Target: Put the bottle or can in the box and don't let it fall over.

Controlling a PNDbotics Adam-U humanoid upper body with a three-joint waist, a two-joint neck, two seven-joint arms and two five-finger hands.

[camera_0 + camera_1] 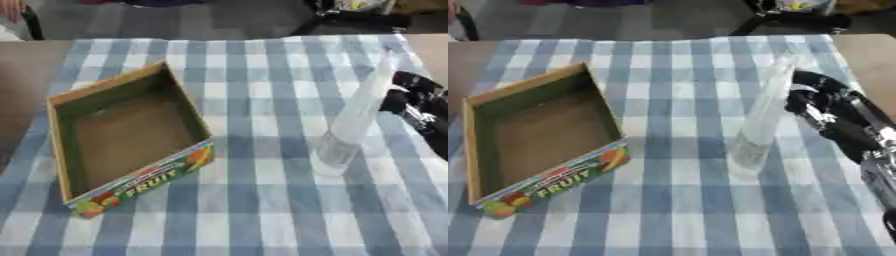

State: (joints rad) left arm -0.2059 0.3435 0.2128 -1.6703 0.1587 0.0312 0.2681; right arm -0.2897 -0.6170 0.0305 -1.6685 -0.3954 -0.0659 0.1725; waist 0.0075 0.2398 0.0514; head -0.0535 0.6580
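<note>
bottle (761, 122) upright, long axis vertical | right robot hand (820, 102) just right of it, fingers' state cannot be told | box (122, 132) left, empty | left arm unseen

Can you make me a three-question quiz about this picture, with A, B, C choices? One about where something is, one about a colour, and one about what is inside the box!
1. Where does the bottle stand?
A. Inside the box
B. On the cloth, to the right of the box
C. On the floor

2. What colours is the tablecloth?
A. Blue and white checks
B. Red and yellow stripes
C. Plain green

3. What is in the fruit box?
A. The bottle
B. Three cans
C. Nothing, its brown bottom shows

Answers:
1. B, the clear bottle stands on the cloth beside the right robot hand, apart from the box.
2. A, blue and white squares cover the table.
3. C, only the bare cardboard bottom can be seen inside.
</note>
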